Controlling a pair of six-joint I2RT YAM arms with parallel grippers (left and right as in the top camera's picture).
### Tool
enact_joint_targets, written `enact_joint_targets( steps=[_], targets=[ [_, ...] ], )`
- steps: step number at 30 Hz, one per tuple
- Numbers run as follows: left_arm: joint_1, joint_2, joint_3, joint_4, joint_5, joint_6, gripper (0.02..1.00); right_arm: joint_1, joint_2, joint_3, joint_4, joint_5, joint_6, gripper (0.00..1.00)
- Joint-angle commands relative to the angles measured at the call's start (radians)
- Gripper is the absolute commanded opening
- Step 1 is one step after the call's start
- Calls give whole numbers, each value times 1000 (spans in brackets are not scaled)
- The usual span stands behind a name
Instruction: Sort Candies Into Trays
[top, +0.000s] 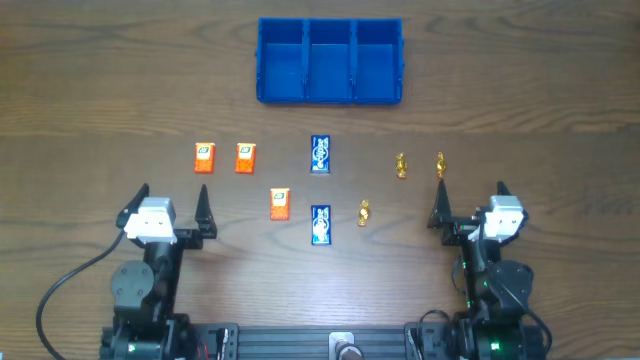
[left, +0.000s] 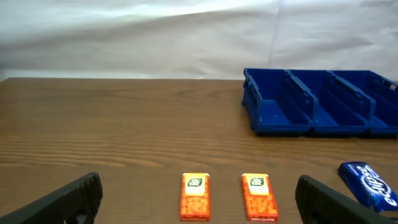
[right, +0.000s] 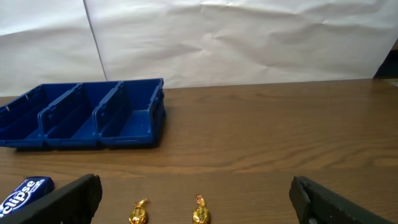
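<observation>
A brown wood-grain table (top: 100, 90) carries everything. At its far side sits a blue plastic tray (top: 330, 97), glossy, with three open compartments in a row. The left gripper (top: 174, 192) and right gripper (top: 470, 190) hang near the arms' bases, each with its dark fingers spread wide and gripping nothing. Between the arms and the tray the candies lie flat on the wood, well apart: three orange boxes (top: 245, 158) with pale labels towards the left, two dark blue packs (top: 320, 154) with white print in the middle, three small gold-wrapped candies (top: 401, 165) towards the right
</observation>
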Motion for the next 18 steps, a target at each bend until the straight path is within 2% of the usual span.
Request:
enact_joint_targets(
  steps=[1, 6, 10, 14, 18],
  targets=[
    [2, -6, -17, -40, -57, 26, 998, -3, -8, -6, 1, -6, -14, 998],
    [2, -6, -17, -43, -32, 19, 998, -3, -8, -6, 1, -6, -14, 998],
    [1, 3, 16, -56, -23, -86, 998, -3, -8, -6, 1, -6, -14, 998],
    [2, 192, 264, -226, 33, -139, 998, -3, -8, -6, 1, -6, -14, 998],
    [2, 505, 657, -520, 30, -155, 1000, -3, -8, -6, 1, -6, -14, 998]
  ],
)
